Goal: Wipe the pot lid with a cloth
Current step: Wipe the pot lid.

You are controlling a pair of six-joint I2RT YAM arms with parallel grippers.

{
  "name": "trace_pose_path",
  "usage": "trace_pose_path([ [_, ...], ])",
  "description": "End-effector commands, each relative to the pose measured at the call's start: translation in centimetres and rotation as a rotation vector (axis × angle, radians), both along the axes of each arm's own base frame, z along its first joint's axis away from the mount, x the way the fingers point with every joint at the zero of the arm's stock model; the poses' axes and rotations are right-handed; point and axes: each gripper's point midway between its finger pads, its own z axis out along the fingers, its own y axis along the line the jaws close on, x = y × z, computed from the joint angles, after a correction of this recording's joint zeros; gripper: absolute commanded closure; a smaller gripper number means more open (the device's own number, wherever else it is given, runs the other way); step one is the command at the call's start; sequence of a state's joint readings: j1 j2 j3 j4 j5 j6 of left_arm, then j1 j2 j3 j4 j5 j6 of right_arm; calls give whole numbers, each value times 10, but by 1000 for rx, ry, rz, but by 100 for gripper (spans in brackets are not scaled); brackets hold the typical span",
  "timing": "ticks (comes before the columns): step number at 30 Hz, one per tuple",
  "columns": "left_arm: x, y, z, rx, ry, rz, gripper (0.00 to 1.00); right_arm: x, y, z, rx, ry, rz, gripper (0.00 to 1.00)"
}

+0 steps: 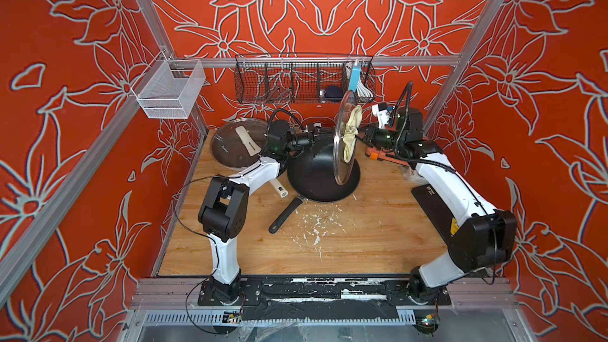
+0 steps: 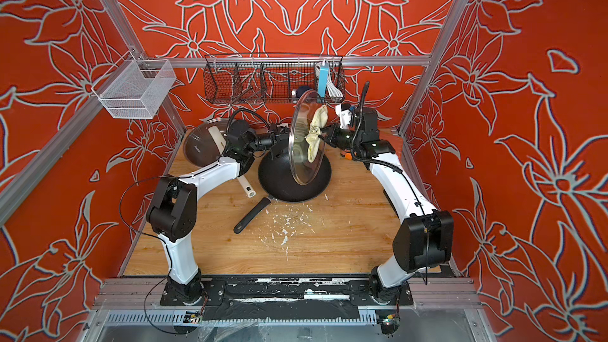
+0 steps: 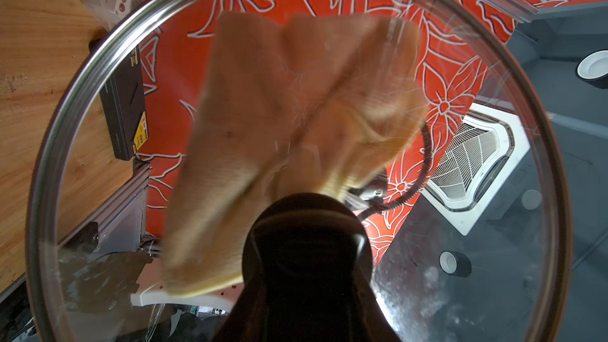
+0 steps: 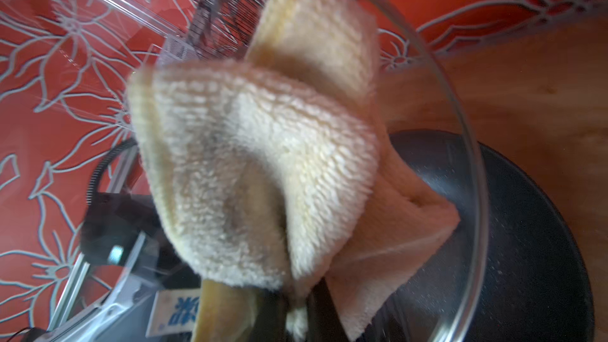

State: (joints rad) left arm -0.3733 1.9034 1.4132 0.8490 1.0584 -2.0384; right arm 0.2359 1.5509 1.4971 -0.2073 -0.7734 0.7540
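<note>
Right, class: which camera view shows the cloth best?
The right wrist view: the cloth fills it, pile and grey stains visible. The left wrist shows it blurred through the glass lid; both top views show it small.

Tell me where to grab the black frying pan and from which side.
Grip the frying pan by its long black handle, coming down from above: it lies low over the table, pointing toward the front, with bare wood beside it.

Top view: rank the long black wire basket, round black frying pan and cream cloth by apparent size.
1. long black wire basket
2. round black frying pan
3. cream cloth, clearly smallest
</note>
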Motion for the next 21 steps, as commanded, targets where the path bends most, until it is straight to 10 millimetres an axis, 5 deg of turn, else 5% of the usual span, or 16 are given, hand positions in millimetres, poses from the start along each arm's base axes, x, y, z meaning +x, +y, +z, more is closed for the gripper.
trace_pose_path([
  [1, -17, 3, 60, -102, -173, -16, 100, -16, 11, 80, 91, -181, 85, 100],
  [5, -20, 0, 61, -104, -177, -23, 100, -11, 9, 94, 79, -210, 79, 100],
  [13, -23, 0, 66, -116, -189, -30, 100, 20, -20, 7, -59, -54, -13, 100],
  [18, -22, 0, 68, -121, -197, -29, 100, 19, -35, -51, -120, 42, -32, 100],
  [21, -22, 0, 68, -125, -199, -27, 100, 15, -34, -67, -125, 78, -9, 100],
])
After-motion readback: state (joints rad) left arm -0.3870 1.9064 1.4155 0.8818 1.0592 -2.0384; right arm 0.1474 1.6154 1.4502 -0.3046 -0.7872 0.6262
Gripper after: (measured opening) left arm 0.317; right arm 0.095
